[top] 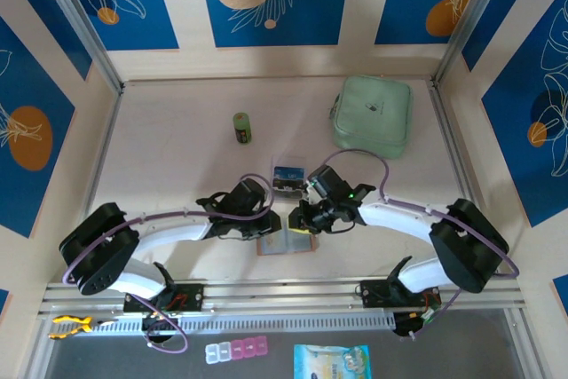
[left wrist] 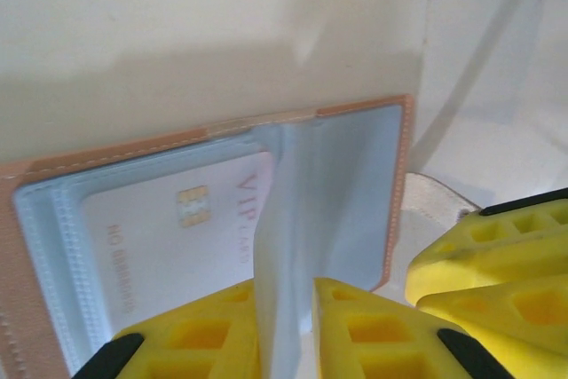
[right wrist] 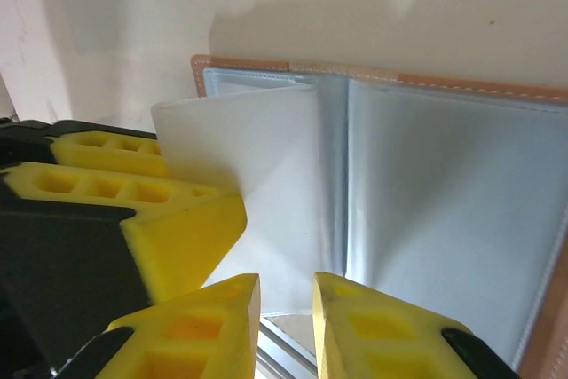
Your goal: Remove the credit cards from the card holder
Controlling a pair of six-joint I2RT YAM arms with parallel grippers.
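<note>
1. Top external view: one card holder (top: 272,247) lies open on the table (top: 169,157) near the arms' bases. Two grippers meet over it, the left gripper (top: 270,226) just beside the right gripper (top: 303,225).
2. Left wrist view: one white card (left wrist: 169,237), with a gold chip and "VIP" lettering, sits inside a clear pocket in one half of the holder.
3. One clear pocket leaf (left wrist: 282,246) stands up from the holder's fold. It runs between the left gripper's jaws, which stand a little apart around it.
4. Right wrist view: the right gripper's jaws stand a narrow gap apart and grasp nothing. Its tips are just beside the holder's edge.
5. The loose cards (top: 286,177), printed blue, dark and white, lie on the table just beyond the grippers. I cannot tell whether there is one or several.
6. Farther back stand one green cylinder (top: 241,127) and one mint-green pouch (top: 373,113), well apart from each other.
</note>
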